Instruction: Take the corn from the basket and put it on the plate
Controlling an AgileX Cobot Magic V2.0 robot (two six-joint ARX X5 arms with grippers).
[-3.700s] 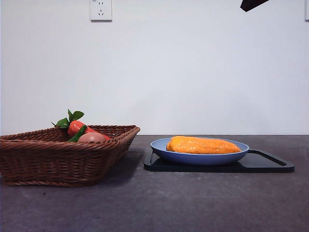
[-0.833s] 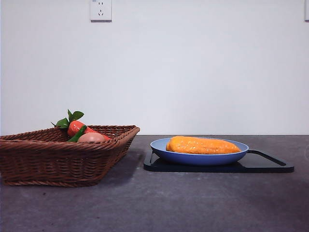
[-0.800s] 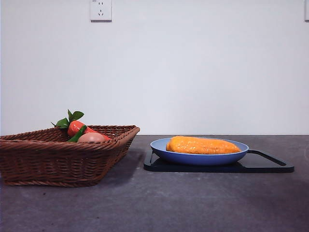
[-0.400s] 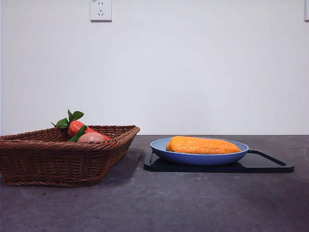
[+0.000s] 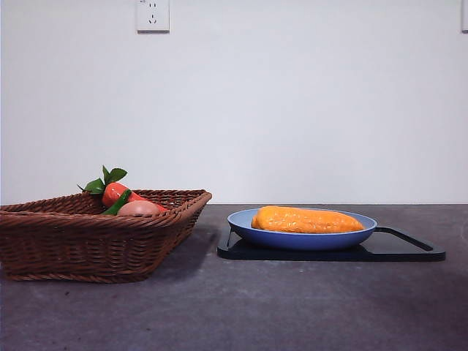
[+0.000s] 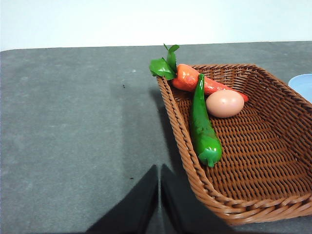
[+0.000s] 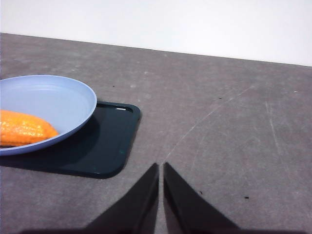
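Left gripper [image 6: 159, 180]: jaws pressed together with only a hairline slit between them, holding nothing, above bare grey table [image 6: 73, 122] just outside the basket [image 6: 253, 195]; wicker wall close to the jaw tips. Right gripper [image 7: 161, 178]: likewise closed on nothing, over bare table, apart from the near corner of the black tray [image 7: 105, 146]. Neither arm visible in the front view. Inside the basket, seen from the left wrist: a red vegetable [image 6: 192, 79] with green leaves lying against the far corner, leaves poking over the rim; a long green pepper [image 6: 204, 131] laid along the inner wall, crossing over the red vegetable; a pinkish-brown egg-shaped item [image 6: 224, 103] touching the red vegetable and just beside the pepper. Rest of the woven floor bare. Corn [image 5: 307, 219] resting on the plate [image 5: 300, 238], lying lengthwise, tapered ends within the rim; in the right wrist view only one orange end showing at the picture edge. Plate light blue, sitting on the black tray, tray handle sticking out on the side away from the basket. Basket and tray side by side on the table, near but not touching. White wall behind, with a socket [image 5: 153, 14] high above the basket.
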